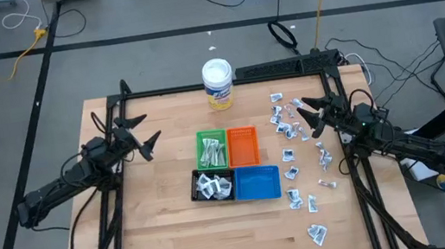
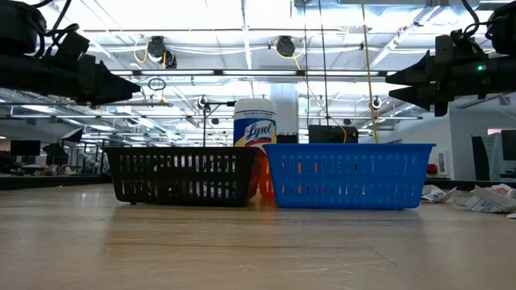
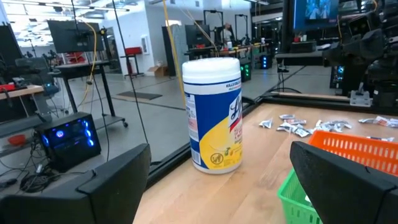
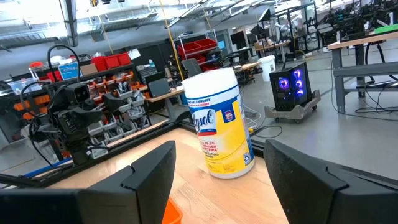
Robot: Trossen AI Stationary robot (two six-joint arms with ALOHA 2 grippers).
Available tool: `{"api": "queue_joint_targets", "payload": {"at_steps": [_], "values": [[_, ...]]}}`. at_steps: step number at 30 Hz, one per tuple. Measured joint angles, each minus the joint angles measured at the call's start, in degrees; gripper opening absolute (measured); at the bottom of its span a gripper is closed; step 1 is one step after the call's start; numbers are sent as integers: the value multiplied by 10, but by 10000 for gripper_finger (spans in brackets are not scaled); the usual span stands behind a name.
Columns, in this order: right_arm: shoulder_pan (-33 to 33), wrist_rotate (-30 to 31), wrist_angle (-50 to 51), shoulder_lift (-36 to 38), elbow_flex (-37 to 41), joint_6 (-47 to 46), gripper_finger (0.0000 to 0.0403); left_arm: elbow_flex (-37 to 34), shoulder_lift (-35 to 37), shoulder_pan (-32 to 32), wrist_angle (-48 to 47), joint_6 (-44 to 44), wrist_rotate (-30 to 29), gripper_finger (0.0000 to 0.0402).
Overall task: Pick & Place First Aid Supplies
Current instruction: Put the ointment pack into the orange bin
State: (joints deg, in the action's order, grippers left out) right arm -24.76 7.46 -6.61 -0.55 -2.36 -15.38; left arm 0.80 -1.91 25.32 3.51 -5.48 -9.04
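Note:
The first aid supplies, small white-grey packets (image 1: 286,131), lie scattered flat on the wooden table's right part, from the far edge to the near one (image 1: 317,232). A few more packets lie in the black tray (image 1: 196,183), and pale strips lie in the green tray (image 1: 201,150). My left gripper (image 1: 147,132) hovers open above the table's left side and points toward the trays. My right gripper (image 1: 307,114) hovers open over the scattered packets at the right. Both are high above the table in the low view, and neither has anything between its fingers.
Four trays stand together mid-table: green, orange (image 1: 244,145), black and blue (image 1: 257,183). A white-lidded, yellow-labelled tub (image 1: 218,84) stands upright at the far edge. A black frame (image 1: 225,82) runs along the table's far edge and sides. Bare wood lies at the left and near side.

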Motion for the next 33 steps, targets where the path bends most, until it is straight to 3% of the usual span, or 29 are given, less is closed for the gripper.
{"api": "queue_joint_targets", "payload": {"at_steps": [10, 17, 20, 27, 33], "values": [[0, -1, -9, 0, -3, -9, 242, 0, 0, 0, 0, 0, 0, 392], [0, -2, 49, -53, -92, -1, 242, 0, 0, 0, 0, 0, 0, 392], [0, -5, 141, -101, -155, -2, 242, 0, 0, 0, 0, 0, 0, 392], [2, -86, 377, -228, -312, 54, 242, 0, 0, 0, -2, 0, 0, 392], [29, -93, 518, -335, -408, -1, 242, 0, 0, 0, -3, 0, 0, 392]]}}
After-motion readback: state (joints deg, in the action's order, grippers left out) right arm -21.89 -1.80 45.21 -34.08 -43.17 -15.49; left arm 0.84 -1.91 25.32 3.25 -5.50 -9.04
